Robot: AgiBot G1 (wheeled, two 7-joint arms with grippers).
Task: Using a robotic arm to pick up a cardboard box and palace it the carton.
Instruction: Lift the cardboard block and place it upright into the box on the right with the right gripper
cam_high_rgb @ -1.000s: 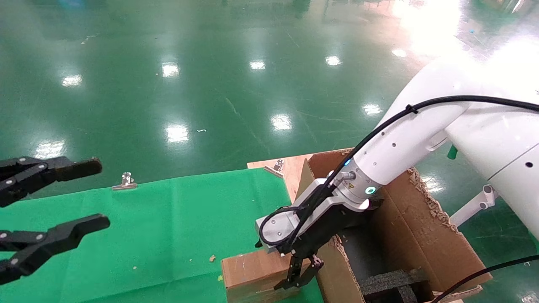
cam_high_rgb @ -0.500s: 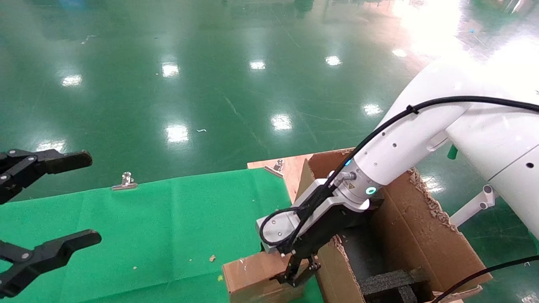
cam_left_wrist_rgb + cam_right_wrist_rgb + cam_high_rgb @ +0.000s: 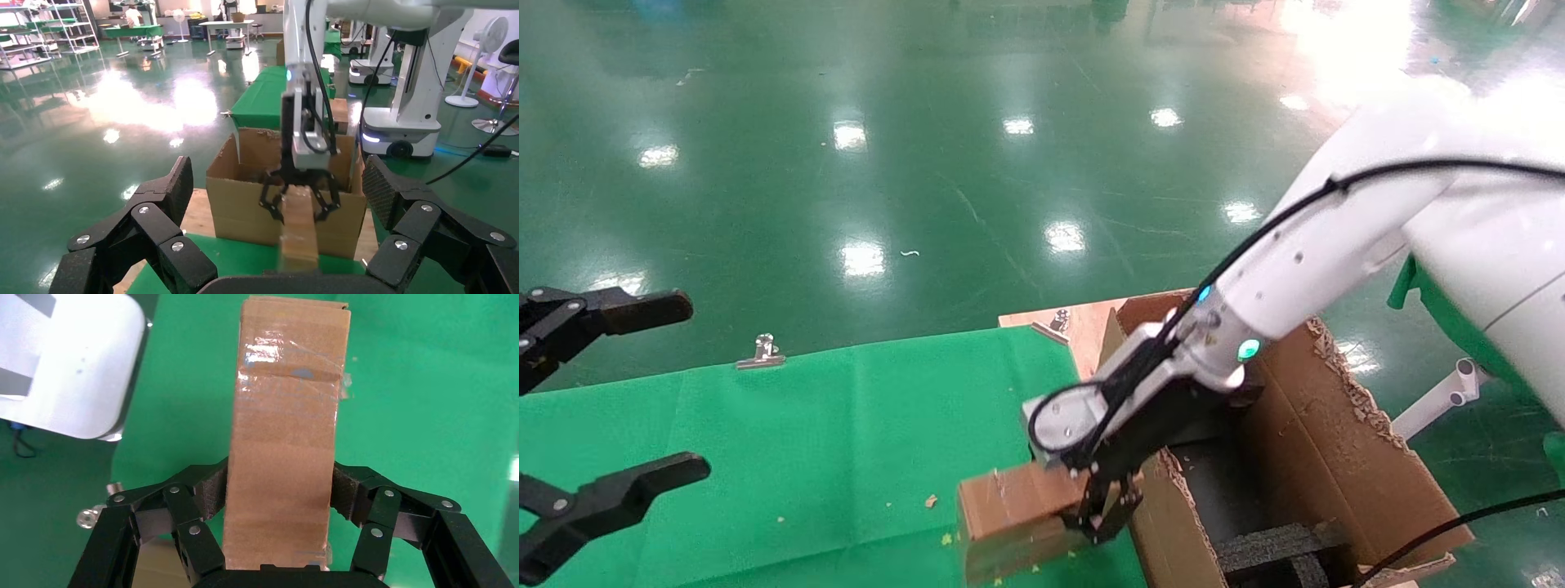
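Note:
My right gripper (image 3: 1101, 513) is shut on the small brown cardboard box (image 3: 1009, 505) and holds it just above the green cloth, right beside the carton's near wall. In the right wrist view the box (image 3: 284, 435) stands between both pads (image 3: 213, 490), gripped at its sides. The left wrist view shows the same box (image 3: 298, 228) end-on in front of the carton (image 3: 245, 202). The large carton (image 3: 1328, 441) stands open at the right, with black foam (image 3: 1279, 547) inside. My left gripper (image 3: 609, 400) is open and empty at the far left.
The green cloth (image 3: 829, 441) covers the table, with a silver clip (image 3: 762, 353) at its far edge and another (image 3: 1054, 322) by the wooden board corner. Small crumbs lie on the cloth near the box. A glossy green floor lies beyond.
My right gripper closed on the cardboard box and lifted it off the cloth, tilting it slightly. My left gripper drifted a little to the left and opened wider.

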